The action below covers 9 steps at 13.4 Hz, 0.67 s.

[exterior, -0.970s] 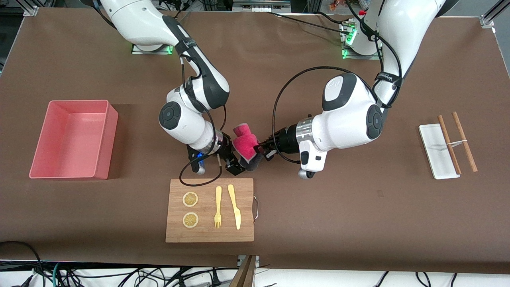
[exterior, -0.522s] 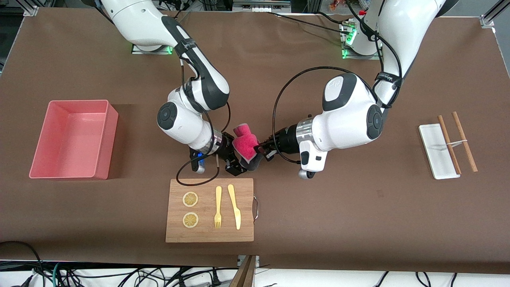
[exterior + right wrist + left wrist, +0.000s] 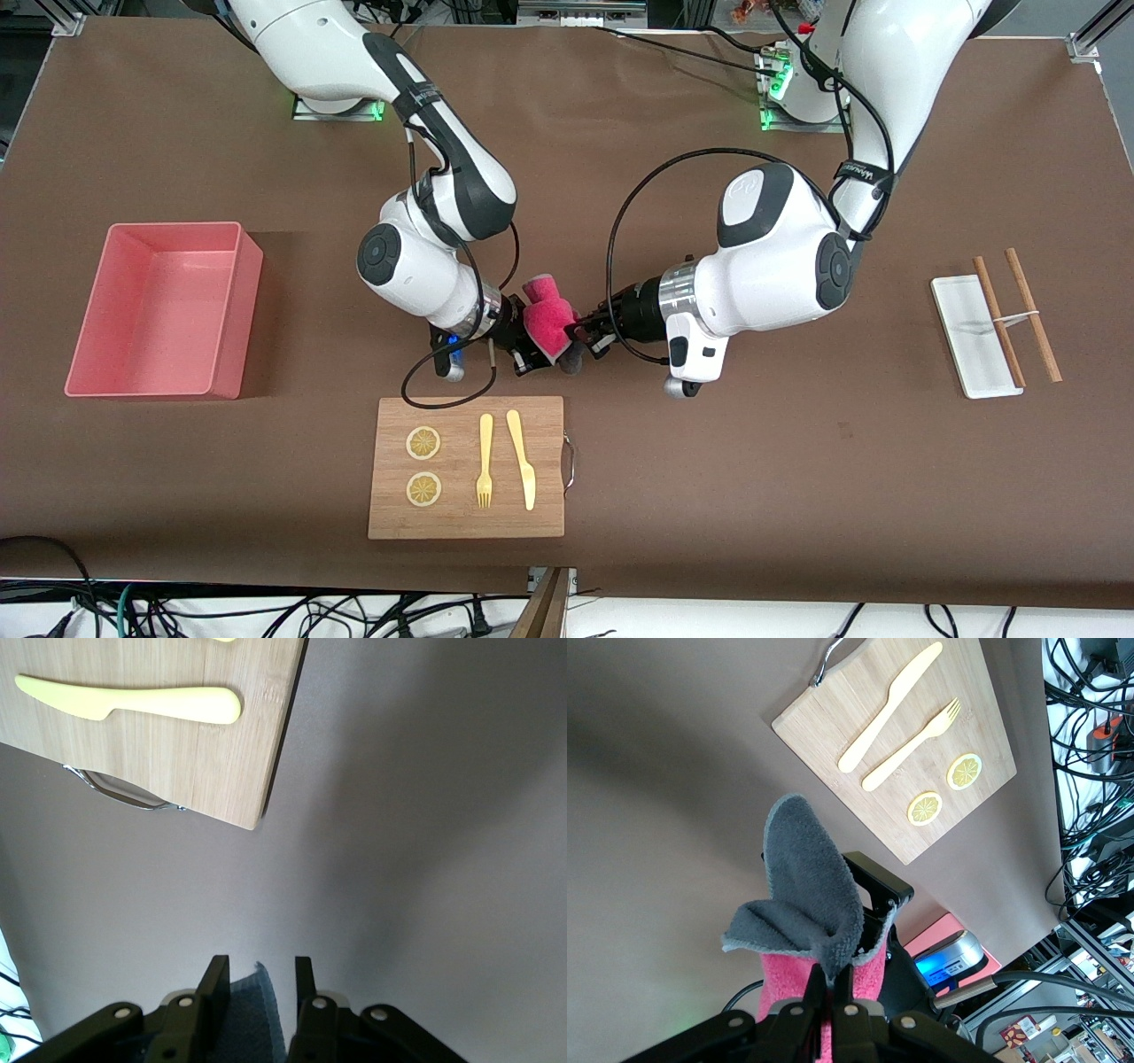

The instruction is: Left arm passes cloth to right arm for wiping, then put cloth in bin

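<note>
The cloth (image 3: 547, 317), pink on one face and dark grey on the other, hangs in the air above the brown table between both hands. My left gripper (image 3: 582, 337) is shut on it. In the left wrist view, the fingertips (image 3: 830, 979) pinch the cloth (image 3: 806, 895) where pink meets grey. My right gripper (image 3: 532, 347) straddles the cloth's other side. In the right wrist view its jaws (image 3: 260, 974) stand narrowly open around the grey cloth edge (image 3: 248, 1019), with a gap at one finger. The pink bin (image 3: 173, 227) sits at the right arm's end of the table.
A bamboo cutting board (image 3: 465, 514) lies just nearer the front camera than the hands, carrying a yellow fork (image 3: 485, 461), a knife (image 3: 522, 459) and two lemon slices (image 3: 423, 443). A white tray (image 3: 961, 328) with two wooden sticks (image 3: 1032, 315) rests at the left arm's end.
My right gripper has slid in toward the cloth and its jaws have narrowed around the cloth's edge. The left arm has held still with the cloth.
</note>
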Available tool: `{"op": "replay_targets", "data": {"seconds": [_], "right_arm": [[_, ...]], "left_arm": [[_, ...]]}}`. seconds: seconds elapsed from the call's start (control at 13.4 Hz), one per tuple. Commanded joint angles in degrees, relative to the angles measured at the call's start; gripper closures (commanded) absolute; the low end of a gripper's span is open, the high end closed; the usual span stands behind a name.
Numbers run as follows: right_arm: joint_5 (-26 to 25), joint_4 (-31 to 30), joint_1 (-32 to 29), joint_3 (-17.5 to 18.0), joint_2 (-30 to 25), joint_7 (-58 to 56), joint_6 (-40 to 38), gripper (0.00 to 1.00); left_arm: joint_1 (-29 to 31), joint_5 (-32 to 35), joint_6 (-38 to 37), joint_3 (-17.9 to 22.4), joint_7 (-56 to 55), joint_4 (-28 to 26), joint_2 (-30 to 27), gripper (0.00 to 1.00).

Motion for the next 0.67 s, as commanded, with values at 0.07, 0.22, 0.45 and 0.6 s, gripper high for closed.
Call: {"op": "replay_targets", "data": {"seconds": [0.07,0.22,0.45,0.6], "right_arm": [[2.95,-1.26,0.04,0.29,-1.06,-0.54,1.04,0.70],[2.96,-1.26,0.04,0.29,-1.15,-0.54,1.04,0.89],[3.05,-1.00,0.04,0.56,-1.15,-0.54,0.95,1.00],[4.18,-0.83,-0.04,0.65,-1.15,-0.54,0.95,1.00]], "left_arm": [[-0.46,-1.38,0.03,0.22,0.31,1.97,1.02,1.00],[-0.46,-1.38,0.03,0.22,0.31,1.97,1.02,1.00],[-0.46,-1.38,0.03,0.22,0.39,1.89,1.02,1.00],[-0.46,-1.38,0.03,0.22,0.39,1.97,1.11,1.00]]}}
